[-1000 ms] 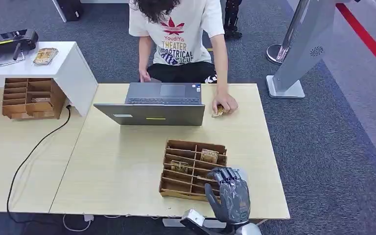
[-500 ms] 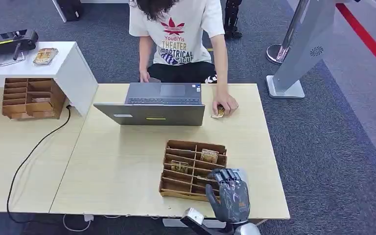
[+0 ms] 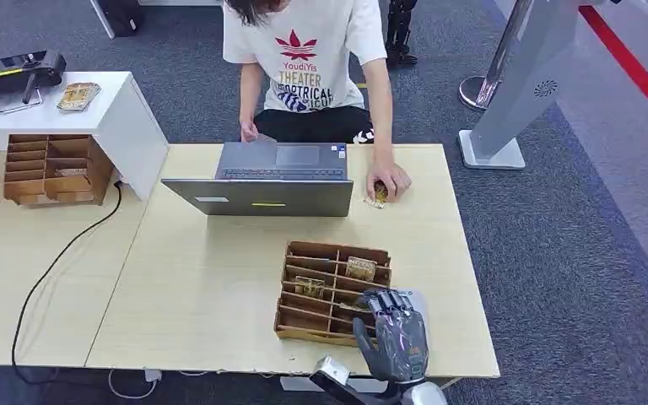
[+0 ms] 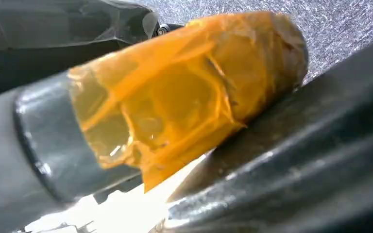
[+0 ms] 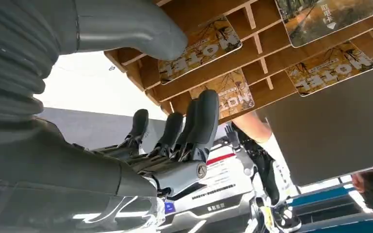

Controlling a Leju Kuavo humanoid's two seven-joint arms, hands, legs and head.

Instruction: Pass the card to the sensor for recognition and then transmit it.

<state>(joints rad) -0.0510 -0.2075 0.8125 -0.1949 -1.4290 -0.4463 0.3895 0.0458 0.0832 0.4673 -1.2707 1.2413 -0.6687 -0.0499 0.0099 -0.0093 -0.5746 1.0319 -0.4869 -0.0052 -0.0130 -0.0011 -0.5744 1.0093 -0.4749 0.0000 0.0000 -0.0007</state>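
Wooden organiser (image 3: pixel 331 291) is sitting on the table (image 3: pixel 202 287) with hotel cards (image 5: pixel 201 46) in its slots, their lettering showing in the right wrist view. At its 4 o'clock corner the right hand (image 3: pixel 396 337) is hovering, fingers (image 5: pixel 201 121) apart, holding nothing. At 12 o'clock a person's hand (image 3: pixel 388 179) is covering another card (image 3: pixel 378 194) beside the laptop (image 3: pixel 266 181).

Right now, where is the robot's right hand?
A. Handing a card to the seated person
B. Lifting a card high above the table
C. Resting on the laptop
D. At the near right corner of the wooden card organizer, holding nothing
D: the right hand is at the near right corner of the wooden card organizer, its fingers apart with nothing between them, while the cards lie in their slots.
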